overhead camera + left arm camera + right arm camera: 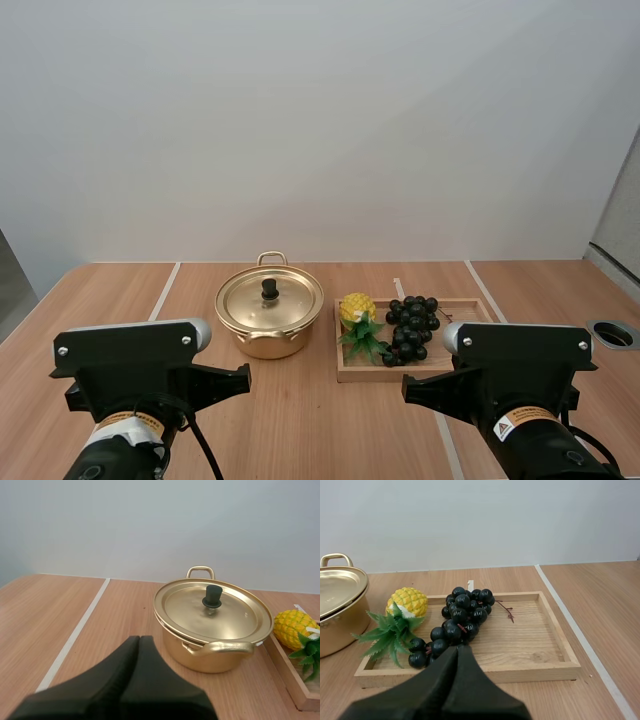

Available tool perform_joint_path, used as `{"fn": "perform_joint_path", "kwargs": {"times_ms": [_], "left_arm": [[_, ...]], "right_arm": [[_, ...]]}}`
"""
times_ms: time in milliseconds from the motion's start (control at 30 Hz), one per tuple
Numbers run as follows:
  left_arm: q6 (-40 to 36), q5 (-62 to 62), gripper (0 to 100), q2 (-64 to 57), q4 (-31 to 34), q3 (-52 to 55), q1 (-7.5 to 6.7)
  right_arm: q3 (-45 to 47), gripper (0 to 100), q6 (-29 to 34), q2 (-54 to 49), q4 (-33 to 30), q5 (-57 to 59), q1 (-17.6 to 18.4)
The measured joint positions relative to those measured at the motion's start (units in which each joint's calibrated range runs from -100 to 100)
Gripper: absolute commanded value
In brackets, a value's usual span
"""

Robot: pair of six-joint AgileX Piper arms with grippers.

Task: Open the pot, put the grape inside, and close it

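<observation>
The left gripper (pixel 139 640) and right gripper (pixel 458 650) each have fingers pressed together. The lid (pixel 235 619) sits on the pot (pixel 210 659); the grapes (pixel 462 617) lie in the tray (pixel 535 630) beside it. The left should spread, then centre over the knob (pixel 212 596).

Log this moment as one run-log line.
pot: lid on | grapes: on wooden tray beside pineapple | left gripper: shut, empty, facing pot | right gripper: shut, empty, facing grapes | task: not started
</observation>
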Motion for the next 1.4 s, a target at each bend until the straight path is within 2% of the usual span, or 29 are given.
{"fn": "perform_joint_path", "kwargs": {"times_ms": [1067,1400], "left_arm": [[0.0,0.0,0,0.0,0.3,0.0,-0.23],[0.0,0.0,0,0.0,0.3,0.0,-0.23]], "right_arm": [[0.0,0,0.0,0.0,0.3,0.0,0.0],[0.0,0,0.0,0.0,2.3,0.0,0.0]]}}
